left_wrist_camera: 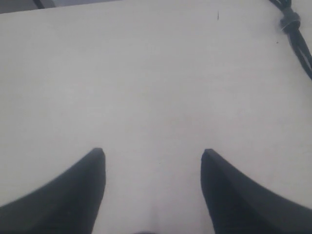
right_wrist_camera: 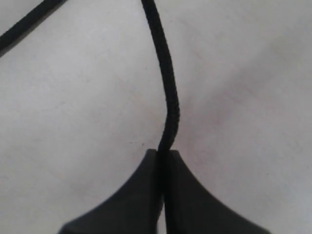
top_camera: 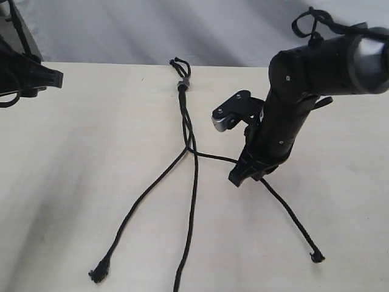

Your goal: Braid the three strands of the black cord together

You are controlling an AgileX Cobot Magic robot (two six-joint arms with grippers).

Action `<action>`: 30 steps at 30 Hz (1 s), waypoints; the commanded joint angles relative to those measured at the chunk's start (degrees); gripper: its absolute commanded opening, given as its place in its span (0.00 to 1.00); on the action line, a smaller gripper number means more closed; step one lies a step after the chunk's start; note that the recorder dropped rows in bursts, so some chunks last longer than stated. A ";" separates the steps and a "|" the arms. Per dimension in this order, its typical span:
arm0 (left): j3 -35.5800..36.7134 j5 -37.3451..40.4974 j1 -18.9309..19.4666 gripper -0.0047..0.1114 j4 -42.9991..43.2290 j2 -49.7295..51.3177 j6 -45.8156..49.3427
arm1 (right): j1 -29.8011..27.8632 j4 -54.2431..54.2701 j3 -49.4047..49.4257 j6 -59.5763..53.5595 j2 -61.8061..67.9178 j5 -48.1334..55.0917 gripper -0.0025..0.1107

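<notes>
The black cord lies on the pale table, its knot with the grey band (top_camera: 182, 84) at the far middle, also at the corner of the left wrist view (left_wrist_camera: 290, 22). From a crossing below the knot, three strands spread out: the left strand (top_camera: 143, 198) ends in a frayed tip, the middle strand (top_camera: 193, 207) runs off the near edge, and the right strand (top_camera: 290, 216) ends at the near right. My right gripper (top_camera: 240, 177) is shut on the right strand (right_wrist_camera: 169, 87). My left gripper (left_wrist_camera: 153, 153) hovers open over bare table at the far left.
The right arm (top_camera: 292, 103) slants down over the table's right half, with its own thick cables (top_camera: 316, 24) looped on top. The left arm's body (top_camera: 24, 76) sits at the far left edge. The table's back edge (top_camera: 109, 63) meets a grey backdrop.
</notes>
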 commanded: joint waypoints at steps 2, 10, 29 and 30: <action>0.23 -0.41 0.28 0.52 -0.90 0.25 -0.32 | -0.53 0.00 0.57 0.38 1.94 -2.93 0.02; 0.23 -0.91 0.28 0.52 -0.90 0.25 -0.32 | -0.53 0.00 0.57 2.29 3.83 -3.95 0.02; 0.23 -1.15 -0.59 0.52 -9.98 0.25 5.02 | -0.53 -3.18 0.57 4.96 -6.63 -6.87 0.95; 0.23 -1.20 -1.32 0.52 -12.07 0.25 6.58 | -0.53 -3.97 0.57 5.06 -8.75 -7.56 0.95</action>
